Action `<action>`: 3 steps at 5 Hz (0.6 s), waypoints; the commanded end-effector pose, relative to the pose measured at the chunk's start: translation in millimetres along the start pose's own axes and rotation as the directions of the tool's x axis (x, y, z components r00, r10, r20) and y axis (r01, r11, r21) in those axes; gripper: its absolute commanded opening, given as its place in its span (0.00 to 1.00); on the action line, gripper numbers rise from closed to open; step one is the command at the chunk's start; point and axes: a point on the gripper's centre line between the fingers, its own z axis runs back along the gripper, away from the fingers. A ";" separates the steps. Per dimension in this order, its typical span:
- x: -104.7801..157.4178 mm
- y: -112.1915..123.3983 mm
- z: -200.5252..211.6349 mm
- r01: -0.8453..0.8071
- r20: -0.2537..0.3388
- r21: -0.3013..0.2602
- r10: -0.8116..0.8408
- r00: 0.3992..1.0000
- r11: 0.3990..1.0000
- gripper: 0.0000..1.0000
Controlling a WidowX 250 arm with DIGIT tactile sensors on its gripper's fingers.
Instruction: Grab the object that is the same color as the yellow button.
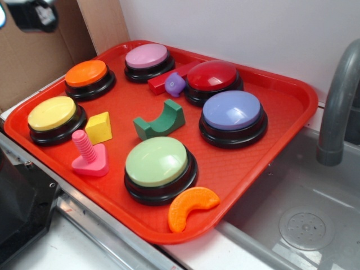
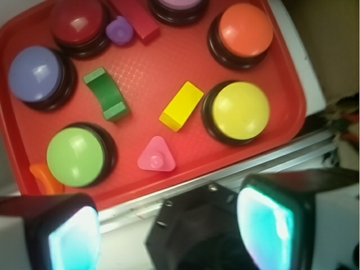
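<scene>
A small yellow block [image 1: 98, 127] lies on the red tray [image 1: 281, 107], just right of the yellow button [image 1: 53, 114] at the tray's left. In the wrist view the block [image 2: 181, 105] lies left of the yellow button [image 2: 239, 111]. My gripper [image 2: 169, 236] is open and empty, its two pale pads wide apart. It is high above the tray's near edge, well away from the block. In the exterior view only a blurred black part of the gripper [image 1: 34, 14] shows at the top left.
The tray also holds orange [image 1: 86, 74], pink [image 1: 147, 57], dark red [image 1: 212, 76], purple [image 1: 232, 111] and light-green [image 1: 156, 162] buttons. Also on it are a green arch [image 1: 160, 121], a pink screw [image 1: 90, 157], an orange crescent [image 1: 190, 207], a red bar and a purple piece. A sink and faucet [image 1: 337, 101] are on the right.
</scene>
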 end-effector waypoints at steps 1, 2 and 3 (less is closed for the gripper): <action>22.3 4.8 -59.9 -0.491 0.071 0.029 0.488 0.870 0.871 1.00; 32.7 10.5 -84.3 -0.649 0.068 0.027 0.646 0.760 0.761 1.00; 44.3 18.2 -113.6 -0.764 0.063 -0.008 0.763 0.643 0.645 1.00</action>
